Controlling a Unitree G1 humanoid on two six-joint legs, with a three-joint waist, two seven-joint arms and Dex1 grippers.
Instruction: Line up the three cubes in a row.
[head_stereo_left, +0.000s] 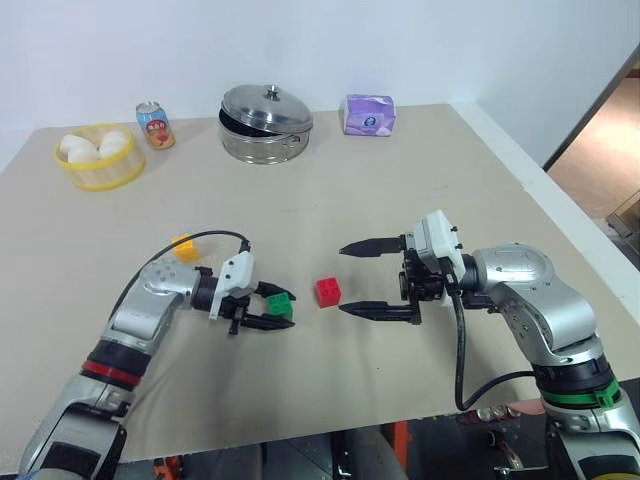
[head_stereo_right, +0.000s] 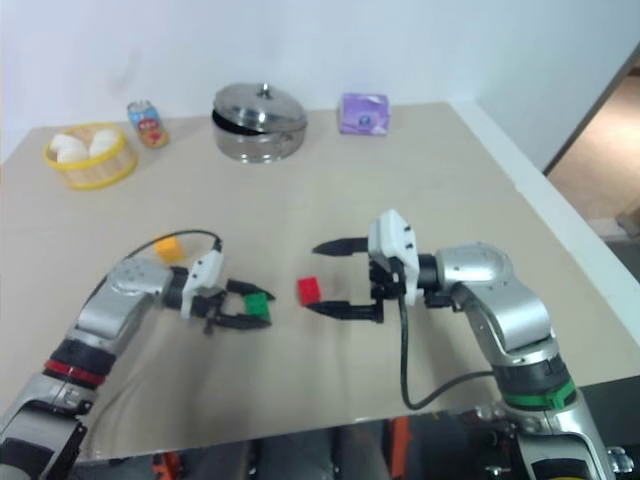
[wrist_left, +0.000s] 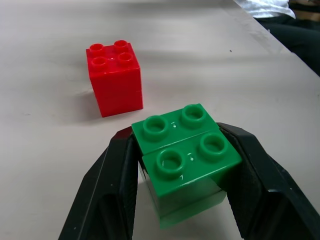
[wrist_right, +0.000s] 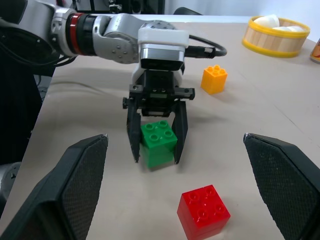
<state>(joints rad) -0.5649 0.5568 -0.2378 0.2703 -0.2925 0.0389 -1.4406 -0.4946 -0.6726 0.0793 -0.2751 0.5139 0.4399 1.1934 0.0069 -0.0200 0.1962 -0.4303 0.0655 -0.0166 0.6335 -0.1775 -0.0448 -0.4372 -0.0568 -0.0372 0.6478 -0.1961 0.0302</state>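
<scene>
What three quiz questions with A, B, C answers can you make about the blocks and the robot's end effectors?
1. Where is the red cube?
A. Inside the metal pot
B. On the table between the two end effectors
C. In the yellow basket

2. How many toy cubes are on the table?
A. Three
B. Five
C. One

3. What is the left end effector doing?
A. Standing wide open with nothing in it
B. Gripping the yellow cube
C. Shut on the green cube

Answers:
1. B: it sits on the bare table, apart from both, with the right end effector open beside it.
2. A: red, the green cube and the yellow cube.
3. C: its black fingers press the green cube's two sides.
</scene>
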